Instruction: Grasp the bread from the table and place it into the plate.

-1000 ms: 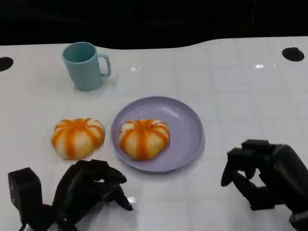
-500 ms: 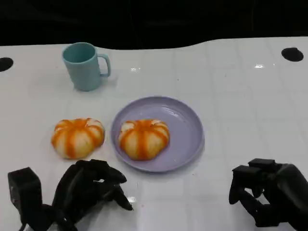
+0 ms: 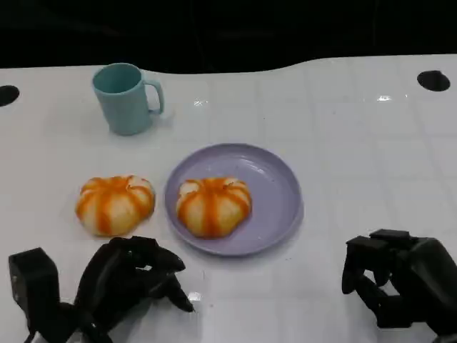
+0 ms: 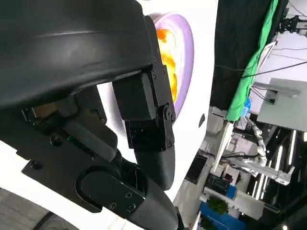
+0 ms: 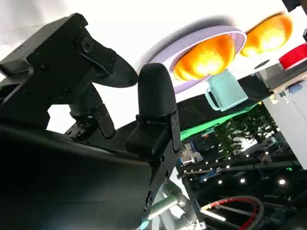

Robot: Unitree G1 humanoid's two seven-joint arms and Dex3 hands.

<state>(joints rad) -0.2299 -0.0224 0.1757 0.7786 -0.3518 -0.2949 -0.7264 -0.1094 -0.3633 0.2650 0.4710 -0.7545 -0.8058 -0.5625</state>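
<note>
One orange-striped bread (image 3: pixel 213 206) lies in the lilac plate (image 3: pixel 277 191) at the table's middle. A second striped bread (image 3: pixel 114 204) sits on the table just left of the plate. My left hand (image 3: pixel 127 282) hovers near the front edge below that bread, fingers loosely bent and apart, holding nothing. My right hand (image 3: pixel 396 286) is low at the front right, well clear of the plate, also holding nothing. In the right wrist view, past my right hand (image 5: pixel 120 120), I see the plate (image 5: pixel 194 38) and both breads (image 5: pixel 206 55) (image 5: pixel 268 33).
A teal mug (image 3: pixel 127 96) stands behind the breads at the back left, handle to the right. Dark round holes mark the white table (image 3: pixel 371 157) at its far left and far right. The back edge meets a black backdrop.
My right hand has drawn back from the plate toward the table's front edge. The left hand, both breads, plate and mug have stayed put.
</note>
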